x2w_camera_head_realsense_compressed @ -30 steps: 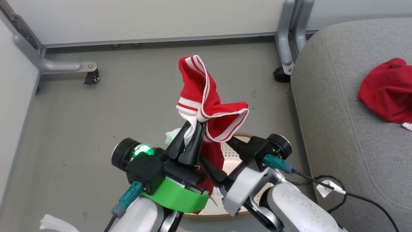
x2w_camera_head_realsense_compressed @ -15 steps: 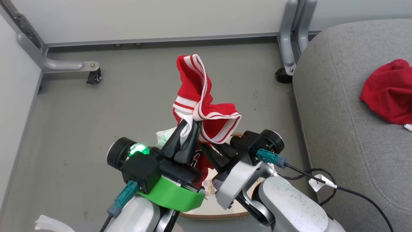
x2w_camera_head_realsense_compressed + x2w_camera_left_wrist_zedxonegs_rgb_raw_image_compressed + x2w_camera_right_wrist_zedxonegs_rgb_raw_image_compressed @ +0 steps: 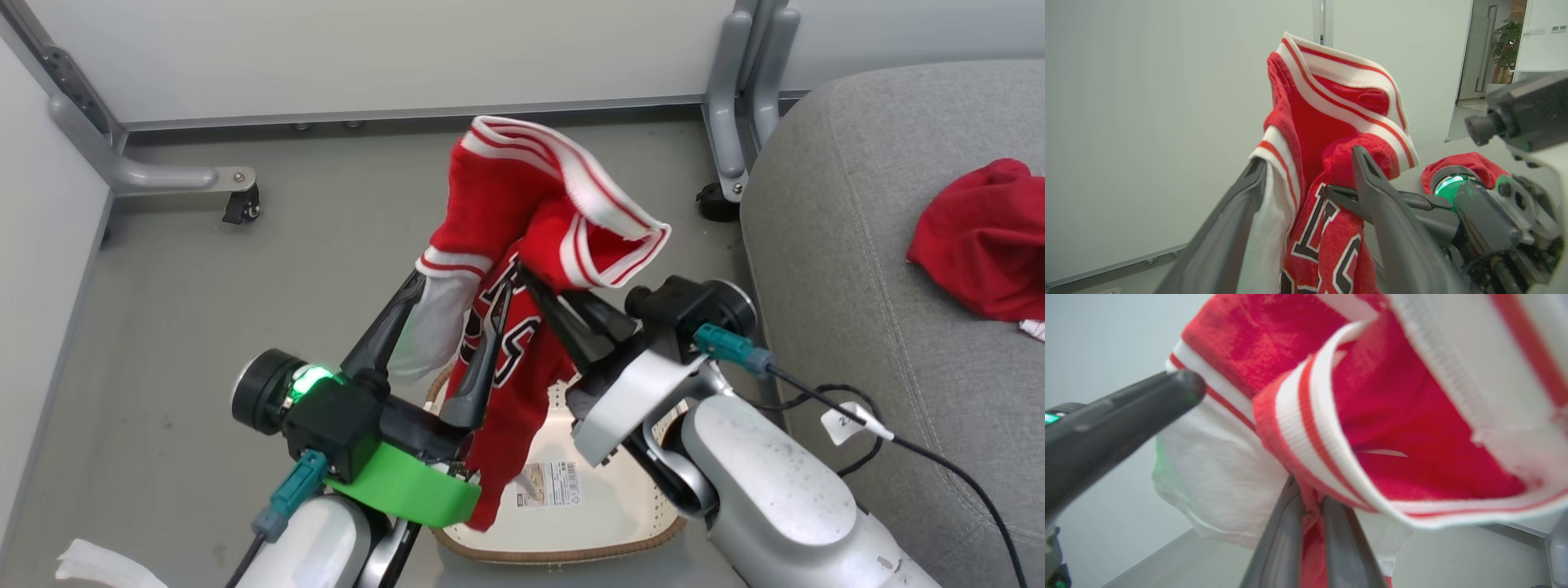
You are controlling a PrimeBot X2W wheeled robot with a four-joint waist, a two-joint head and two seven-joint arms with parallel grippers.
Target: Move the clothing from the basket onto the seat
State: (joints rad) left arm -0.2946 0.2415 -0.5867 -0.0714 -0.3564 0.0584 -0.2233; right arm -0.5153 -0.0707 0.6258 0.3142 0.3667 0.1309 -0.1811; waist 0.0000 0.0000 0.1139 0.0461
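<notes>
A red garment [image 3: 522, 204] with white stripe trim and black-and-white numerals hangs in the air above the cream basket [image 3: 620, 523]. My right gripper [image 3: 531, 282] is shut on a fold of it, with fabric pinched between the fingers [image 3: 1282, 522]. My left gripper [image 3: 461, 287] stands open, and the garment's white lining drapes between its spread fingers [image 3: 1237, 212]. The garment's lower end dangles toward the basket's label sticker [image 3: 551, 483]. A second red garment [image 3: 980, 237] lies crumpled on the grey seat [image 3: 857, 286] at the right.
The basket stands on grey floor beside the seat. Metal frame legs with casters [image 3: 241, 204] [image 3: 718, 200] stand along the white wall behind. A black cable with a white tag [image 3: 849, 425] trails by the right arm. A white scrap [image 3: 90, 563] lies bottom left.
My left gripper has opened, letting go of the garment. The right gripper now holds the garment, which has risen and spread out. My right arm has lifted, baring more of the basket's inside.
</notes>
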